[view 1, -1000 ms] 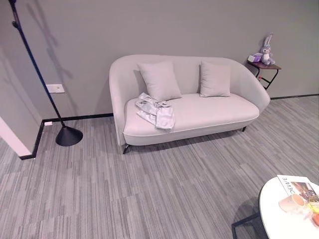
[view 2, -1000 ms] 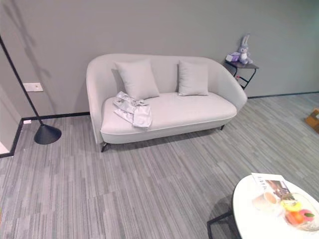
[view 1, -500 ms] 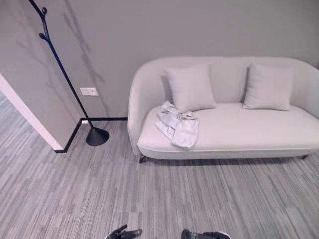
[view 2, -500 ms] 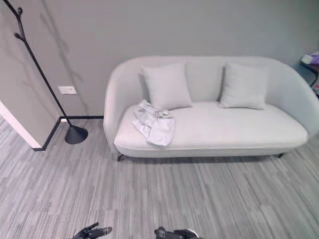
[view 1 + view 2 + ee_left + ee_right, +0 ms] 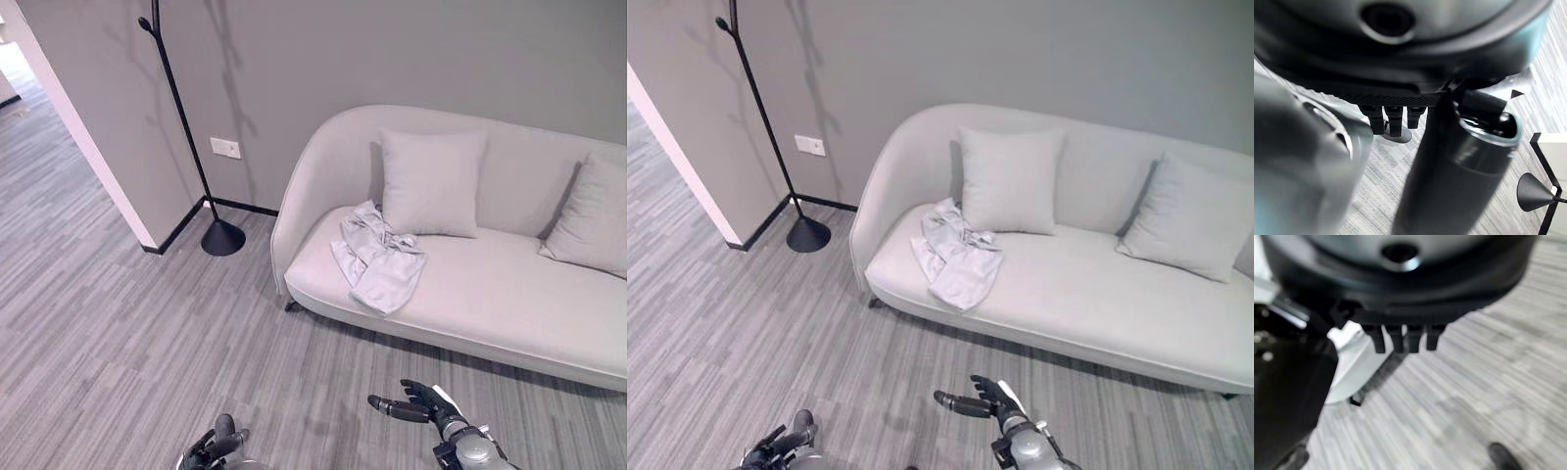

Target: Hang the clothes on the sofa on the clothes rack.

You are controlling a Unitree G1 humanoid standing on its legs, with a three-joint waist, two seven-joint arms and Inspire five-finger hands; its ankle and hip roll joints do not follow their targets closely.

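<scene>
Clothes: a crumpled pale grey garment (image 5: 377, 259) lay on the seat of the light grey rounded fabric sofa (image 5: 509, 313), near its left end and front edge, just below one square grey cushion (image 5: 429, 183) (a second cushion (image 5: 1188, 216) leaned toward the right end).
Rack: a thin black pole clothes rack on a cone base (image 5: 221, 238) stood on the grey striped carpet floor (image 5: 118, 313), left of the sofa, by the wall corner.
Left hand: the left hand (image 5: 217, 443) was low over the floor, fingers loosely extended, holding nothing.
Right hand: the right hand (image 5: 416, 403) was over the floor before the sofa's front edge, fingers extended, empty.
</scene>
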